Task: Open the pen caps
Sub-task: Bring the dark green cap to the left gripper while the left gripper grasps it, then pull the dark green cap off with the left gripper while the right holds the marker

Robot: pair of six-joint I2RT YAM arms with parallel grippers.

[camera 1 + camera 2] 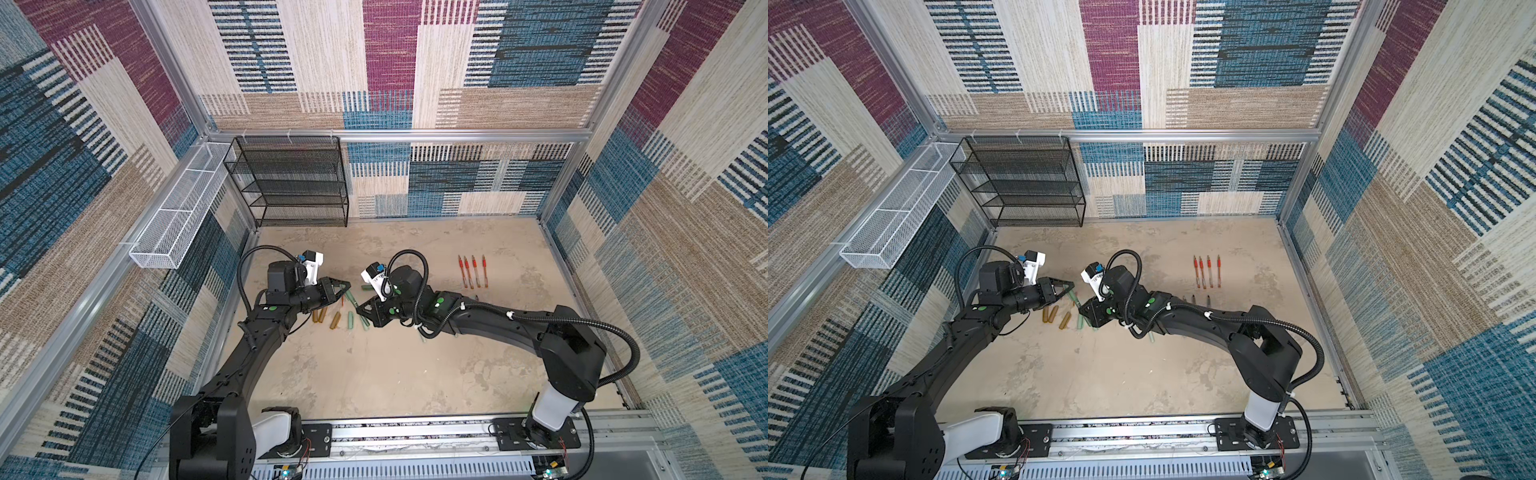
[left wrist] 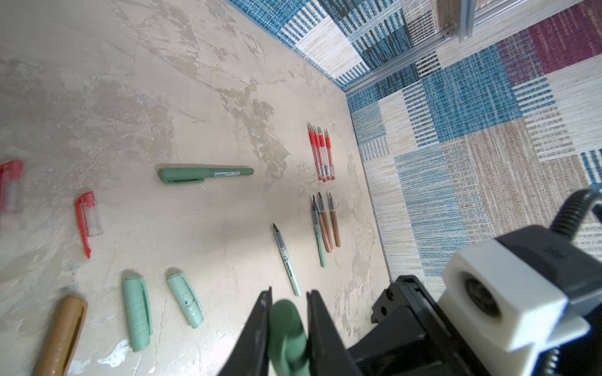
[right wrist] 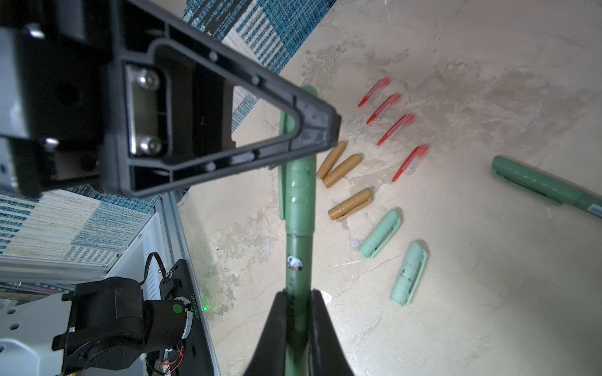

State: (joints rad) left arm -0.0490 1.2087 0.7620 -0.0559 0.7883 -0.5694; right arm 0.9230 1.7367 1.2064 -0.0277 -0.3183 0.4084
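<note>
While right [image 3: 298, 298] grips barrel [image 3: 298, 260], left end effector [image 2: 289, 301] (closed) pinches cap [image 2: 286, 327].

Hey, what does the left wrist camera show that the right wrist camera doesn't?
Only the left wrist view shows the uncapped pens: four red pens in a row, a cluster of bronze and mint barrels, and a lone mint barrel. Only the right wrist view shows all three gold caps, all four red caps, and most of the held green pen. Both show two mint caps and the capped dark green pen lying loose.
</note>
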